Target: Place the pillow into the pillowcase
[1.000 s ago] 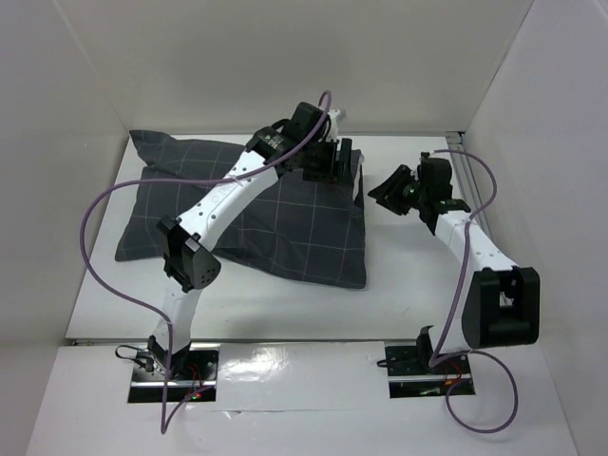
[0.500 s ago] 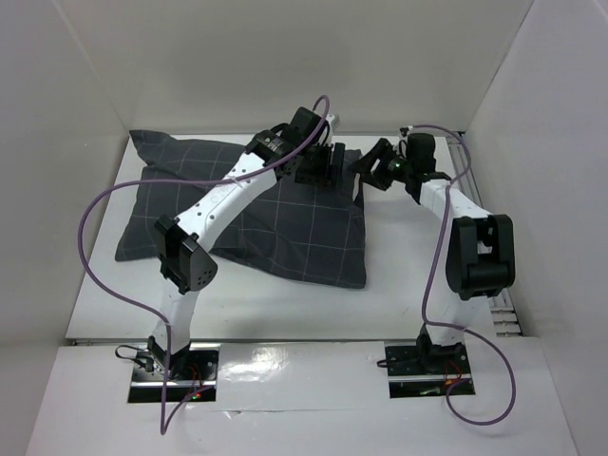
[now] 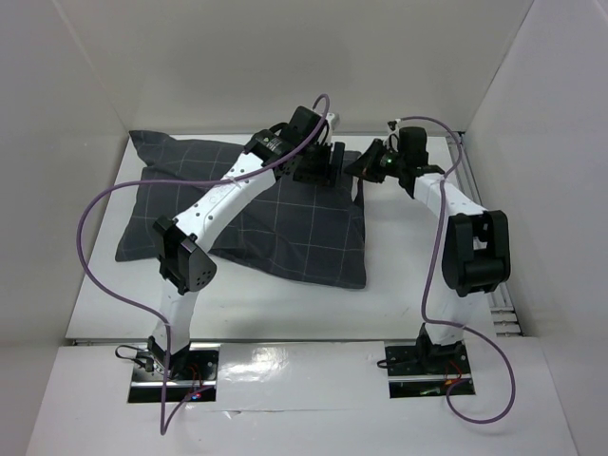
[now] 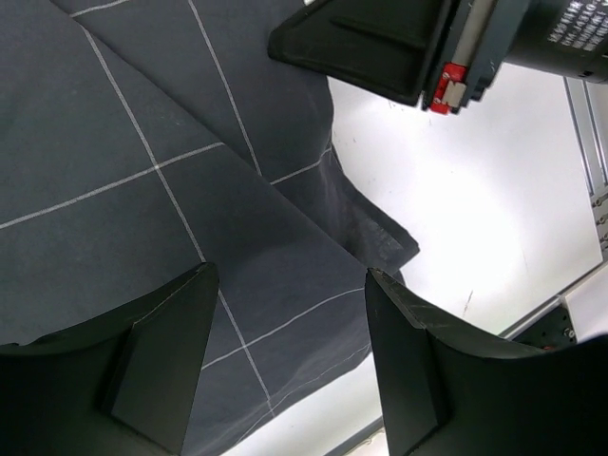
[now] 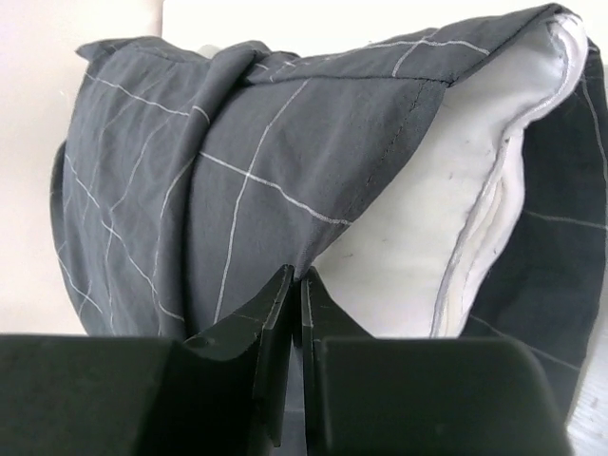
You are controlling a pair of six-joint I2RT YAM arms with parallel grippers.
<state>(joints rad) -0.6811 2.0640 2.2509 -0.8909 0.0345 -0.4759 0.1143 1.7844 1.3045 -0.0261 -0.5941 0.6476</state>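
The right hand (image 5: pixel 295 285) is pinching the limp pillowcase (image 5: pixel 237 161) at its hem, exposing the soft pillow (image 5: pixel 418 218). The left hand (image 4: pixel 288 285) is hovering spread. The hem is probably offering the surest hold.

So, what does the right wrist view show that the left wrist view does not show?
Only the right wrist view shows the white pillow, visible in the open end of the pillowcase, and the right hand with its fingers closed together at the hem. Only the left wrist view shows the left hand, open above the cloth, and a metal rail past the white table. Both show the checked pillowcase. The left wrist view also catches the black body of the right hand from outside.
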